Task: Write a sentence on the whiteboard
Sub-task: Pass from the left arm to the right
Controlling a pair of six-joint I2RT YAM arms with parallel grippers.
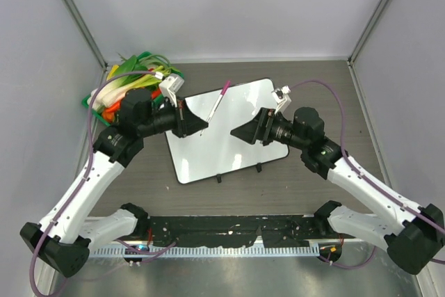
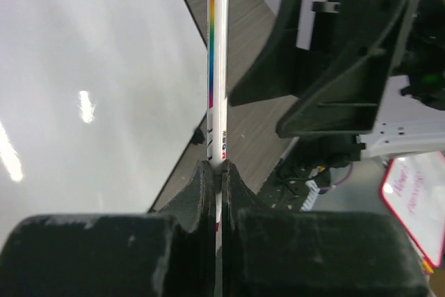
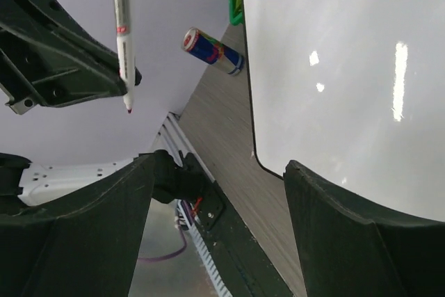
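Left gripper (image 2: 219,172): clamped on pen (image 2: 219,67).
Right gripper (image 3: 221,168): spread wide, empty.
Whiteboard (image 1: 233,147): blank.
Remaining: whole sentence, by my judgement.

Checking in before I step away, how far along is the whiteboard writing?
Done: the left gripper has the marker clamped, and its tip looks bare. In hand: the marker is poised over the whiteboard, with the right gripper open beside it. Left: the whole sentence, since the board shows no writing.
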